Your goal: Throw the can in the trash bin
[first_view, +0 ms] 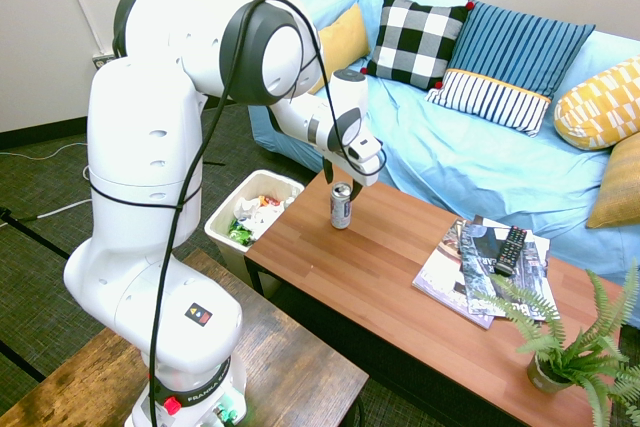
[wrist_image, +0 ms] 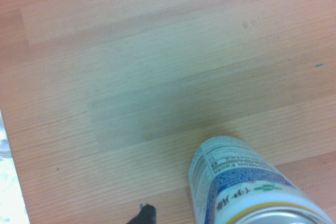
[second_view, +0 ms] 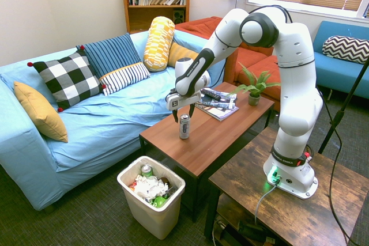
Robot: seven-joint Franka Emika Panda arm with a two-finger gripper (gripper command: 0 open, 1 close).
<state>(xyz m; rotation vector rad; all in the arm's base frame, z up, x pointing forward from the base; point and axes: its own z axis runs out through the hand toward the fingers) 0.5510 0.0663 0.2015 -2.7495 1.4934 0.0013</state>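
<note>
1. I'm holding my gripper (second_view: 183,112) right over the can (second_view: 184,126) — fingers spread either side of its top, not clamping.
2. Can is standing upright on the coffee table (second_view: 216,136), near the edge above the trash bin (second_view: 151,197).
3. Judging it light, thin-walled, slick — I'm aiming mid-body, gentle squeeze.

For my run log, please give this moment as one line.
gripper: open, fingers astride top of can | can: upright on coffee table | trash bin: on floor by table end | phase: before grasp
</note>
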